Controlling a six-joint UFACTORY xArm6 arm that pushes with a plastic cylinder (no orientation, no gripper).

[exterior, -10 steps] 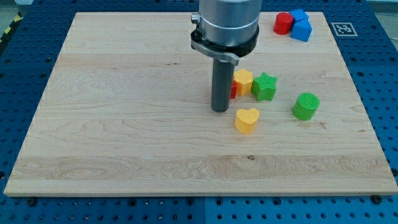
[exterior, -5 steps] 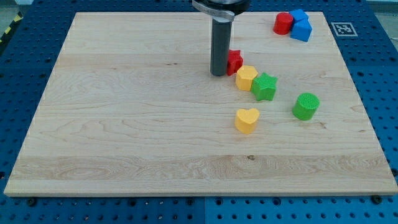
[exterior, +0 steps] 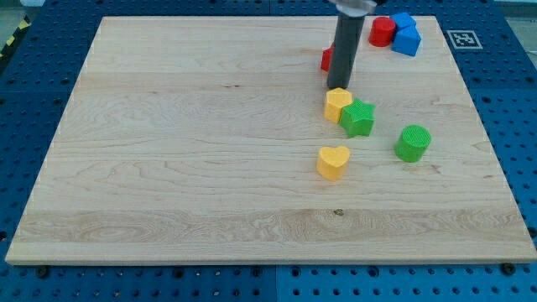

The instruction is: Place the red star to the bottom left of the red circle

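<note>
The red star (exterior: 326, 59) lies near the view's top, mostly hidden behind my rod; only its left edge shows. My tip (exterior: 341, 86) rests on the board just below the star and right above the yellow hexagon (exterior: 337, 104). The red circle (exterior: 383, 31) stands at the view's top right, up and to the right of the star, touching the blue blocks (exterior: 406, 35).
A green star (exterior: 358, 117) touches the yellow hexagon on its right. A yellow heart (exterior: 333, 161) lies below them and a green cylinder (exterior: 413, 143) is to the right. The wooden board (exterior: 168, 151) ends close behind the red circle.
My tip has moved up and to the right, pushing the red star away from the yellow hexagon toward the red circle. The other blocks have barely moved.
</note>
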